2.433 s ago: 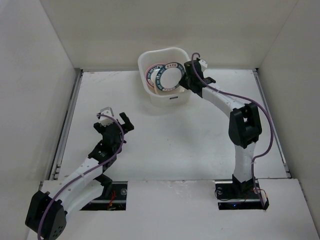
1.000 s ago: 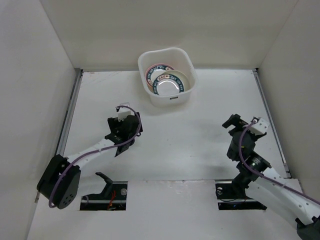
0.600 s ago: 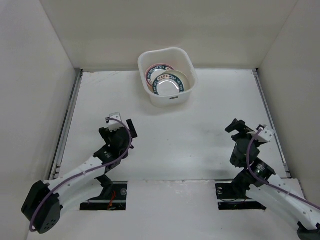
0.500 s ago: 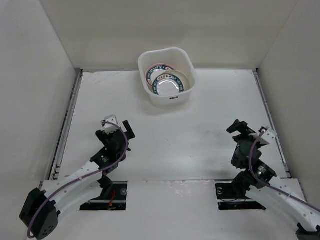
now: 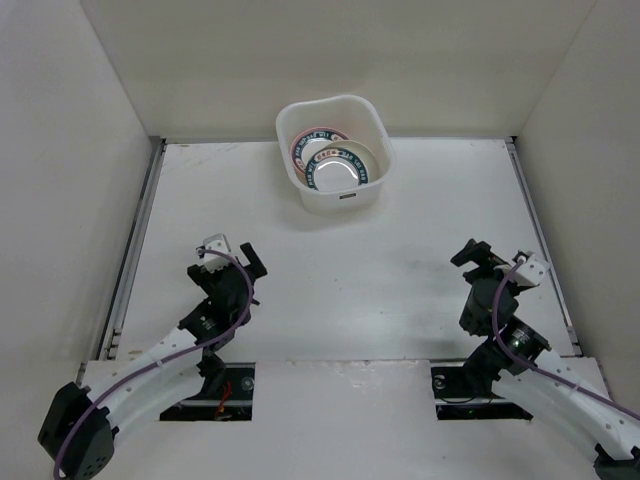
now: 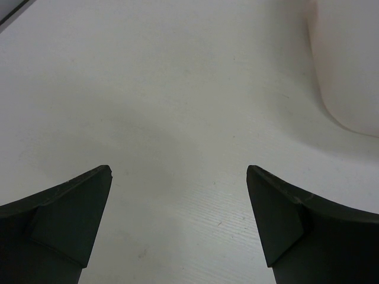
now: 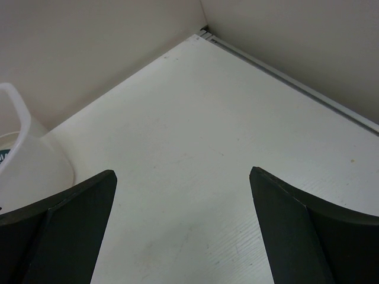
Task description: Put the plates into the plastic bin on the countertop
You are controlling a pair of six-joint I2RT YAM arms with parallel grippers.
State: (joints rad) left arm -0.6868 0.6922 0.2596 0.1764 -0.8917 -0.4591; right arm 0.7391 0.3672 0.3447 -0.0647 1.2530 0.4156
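The white plastic bin (image 5: 340,200) stands at the back middle of the countertop (image 5: 380,270). Inside it lie stacked plates: a teal-rimmed white one (image 5: 345,168) on top, with a pink rim (image 5: 303,141) showing behind it. My left gripper (image 5: 232,253) hovers open over bare countertop at the near left, with nothing between its fingers. Open and empty too, my right gripper (image 5: 498,259) sits at the near right. In the left wrist view the bin's wall (image 6: 349,59) shows at the top right. The right gripper (image 7: 183,171) sees the bin's edge (image 7: 23,154) at far left.
White walls close the countertop at the back and both sides, and metal rails (image 5: 135,240) run along the side edges. The back right corner (image 7: 203,31) shows in the right wrist view. Both arm bases sit in cut-outs (image 5: 225,385) at the near edge.
The right gripper let go of a teal-rimmed plate, which now lies in the bin, and drew back to the near right. The left arm pulled back toward the near edge.
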